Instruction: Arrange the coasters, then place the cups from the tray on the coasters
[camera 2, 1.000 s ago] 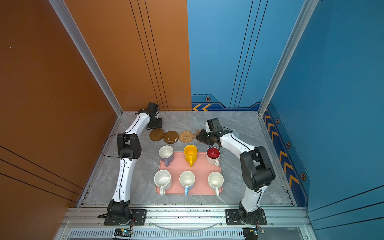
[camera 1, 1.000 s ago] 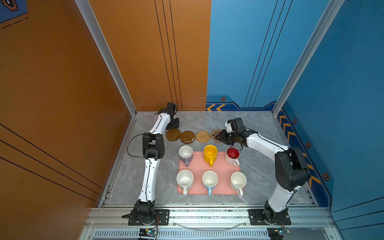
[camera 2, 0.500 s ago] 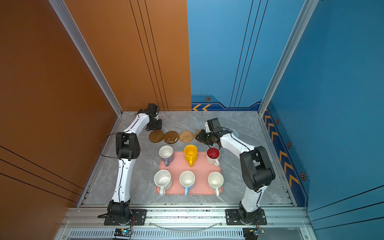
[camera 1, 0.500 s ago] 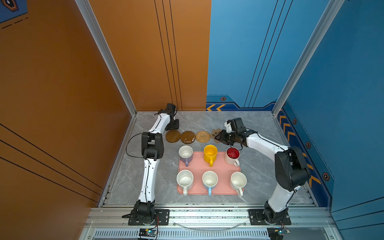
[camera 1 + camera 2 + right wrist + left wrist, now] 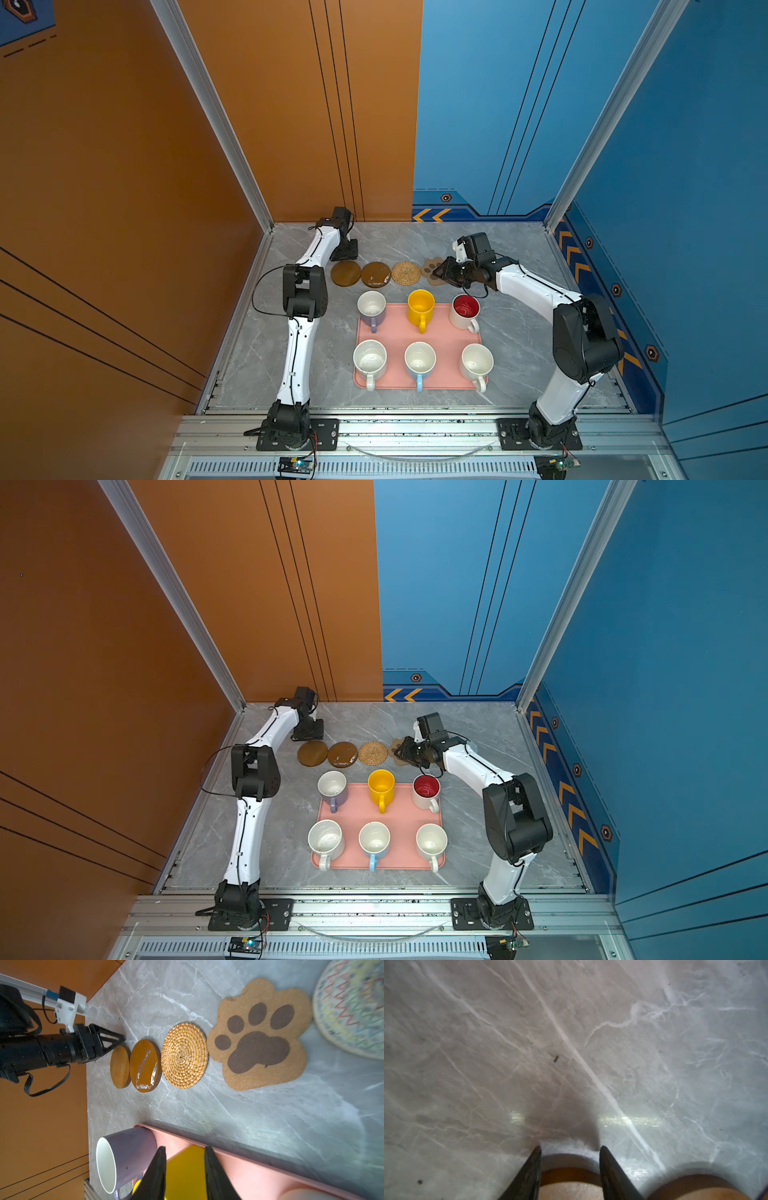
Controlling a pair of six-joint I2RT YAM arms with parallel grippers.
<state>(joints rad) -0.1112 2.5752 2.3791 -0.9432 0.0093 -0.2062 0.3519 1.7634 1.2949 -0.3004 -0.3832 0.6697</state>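
**Coasters.** We list five seen. Four lie in a row toward the far edge of the counter point(image 5: 519, 340): end brown disc point(image 5: 345, 273), second brown disc point(image 5: 375, 274) hard beside it, rattan round point(image 5: 406, 273) and paw mat point(image 5: 257, 1043). The white woven round point(image 5: 353, 1007) lies just past the paw.

**Cups** point(image 5: 421, 309). All six stand on the tray point(image 5: 440, 332), mid-counter.

**Left gripper** point(image 5: 570, 1148). Jaws partly apart, empty, at the end disc's rim.

**Right gripper** point(image 5: 185, 1148). Jaws partly apart, empty, by the paw mat.

**Hazards we judge:**
- A left nudge drives disc into disc.
- The right arm clips the red-lined cup point(image 5: 464, 307).
- The tight row leaves little room between coasters.

The grey marble table point(image 5: 519, 365) carries a pink tray point(image 5: 397, 332) and a row of coasters point(image 5: 375, 274).
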